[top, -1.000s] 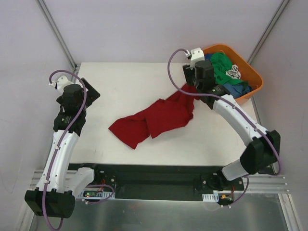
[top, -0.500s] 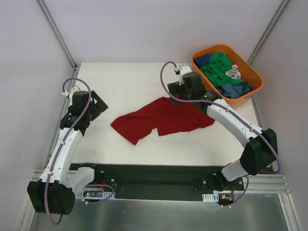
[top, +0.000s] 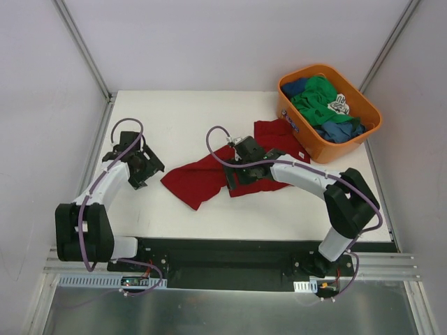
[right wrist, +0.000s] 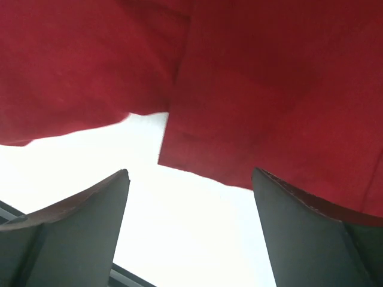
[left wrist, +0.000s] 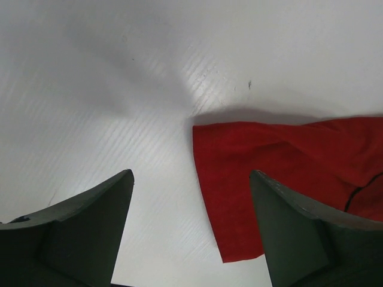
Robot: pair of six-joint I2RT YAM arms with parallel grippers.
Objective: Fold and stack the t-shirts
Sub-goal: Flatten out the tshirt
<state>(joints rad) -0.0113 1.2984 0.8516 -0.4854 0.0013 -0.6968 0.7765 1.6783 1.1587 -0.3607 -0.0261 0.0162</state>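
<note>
A large dark red t-shirt [top: 202, 178] lies crumpled across the middle of the white table, reaching back to the orange tub. My left gripper [top: 150, 169] is open and empty, low over the table just left of the shirt's left corner [left wrist: 251, 179]. My right gripper [top: 234, 178] is open and empty, low over the shirt's front edge [right wrist: 239, 119]. Green [top: 318, 94] and blue [top: 341, 129] t-shirts lie heaped in the tub.
The orange plastic tub [top: 293, 120] stands at the back right corner of the table [top: 181, 115]. A white patterned cloth [top: 340, 105] lies among the shirts in it. Walls close in on the left, the right and the back.
My right gripper has let go of the red shirt and moved left and nearer, down to its front edge. My left arm has folded down and brought its gripper low beside the shirt's left corner.
</note>
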